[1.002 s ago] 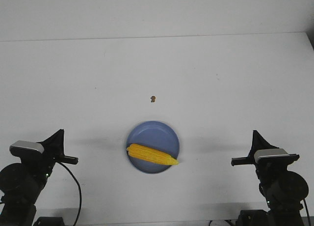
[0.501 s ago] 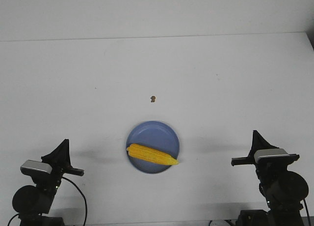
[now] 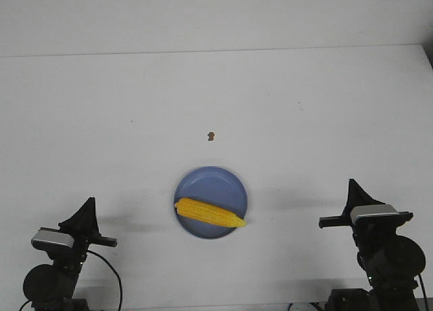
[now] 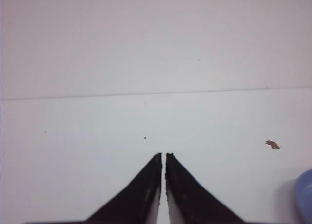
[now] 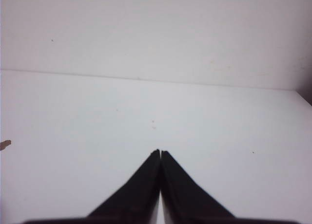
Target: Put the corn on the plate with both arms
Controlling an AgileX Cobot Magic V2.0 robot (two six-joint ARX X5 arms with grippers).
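Note:
The yellow corn (image 3: pixel 208 213) lies across the near half of the periwinkle plate (image 3: pixel 211 181), its pointed tip reaching over the plate's right rim. My left gripper (image 3: pixel 88 201) is shut and empty, well to the left of the plate near the table's front edge. In the left wrist view its tips (image 4: pixel 163 156) nearly touch, and a sliver of the plate (image 4: pixel 305 195) shows at the frame's edge. On the plate's far right, my right gripper (image 3: pixel 352 184) also stands shut and empty; its tips (image 5: pixel 160 152) meet over bare table.
A tiny brown speck (image 3: pixel 211 136) lies on the white table (image 3: pixel 216 94) beyond the plate; it also shows as the speck (image 4: pixel 272 144) in the left wrist view and the speck (image 5: pixel 5 144) in the right wrist view. The table's back edge meets a white wall.
My left arm has drawn back toward the near edge and lowered, with its gripper shut throughout. The right arm, corn and plate have not moved.

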